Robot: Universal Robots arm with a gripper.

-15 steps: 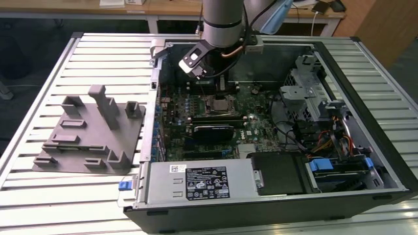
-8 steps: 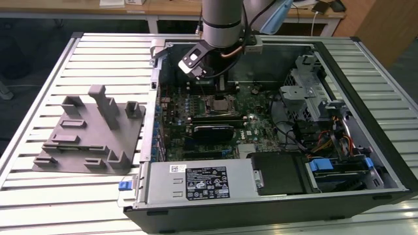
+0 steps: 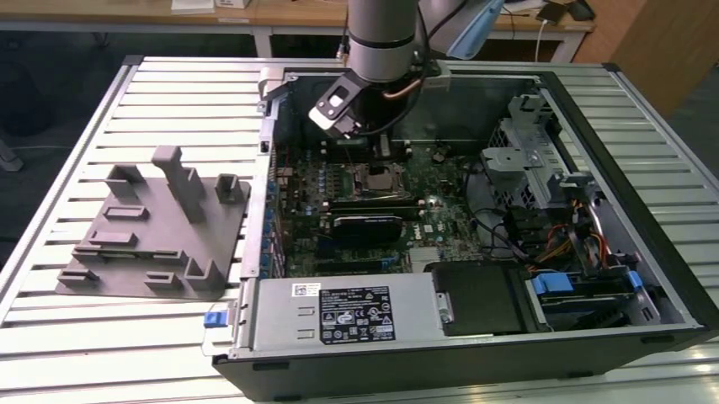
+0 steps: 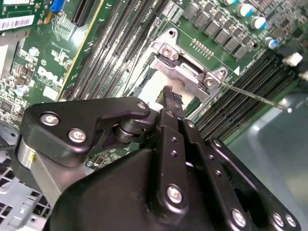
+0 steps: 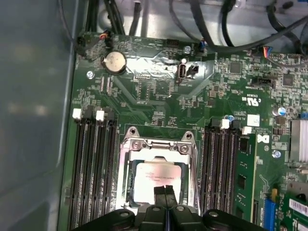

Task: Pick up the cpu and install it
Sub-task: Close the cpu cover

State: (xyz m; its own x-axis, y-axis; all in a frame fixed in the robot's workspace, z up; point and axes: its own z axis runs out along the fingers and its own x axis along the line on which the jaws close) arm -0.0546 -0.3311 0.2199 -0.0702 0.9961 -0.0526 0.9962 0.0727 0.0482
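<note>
We found the small flat silver-topped square cpu [image 5: 153, 174] lying in the metal-framed socket [image 5: 159, 144] on the green motherboard [image 5: 159, 96], the black gripper [image 5: 165, 189] over it, jaws closed, holding nothing. We judged it light, stiff, slick, fragile: grip opposite edges.

The jaws cover part of the cpu [image 5: 153, 176].
</note>
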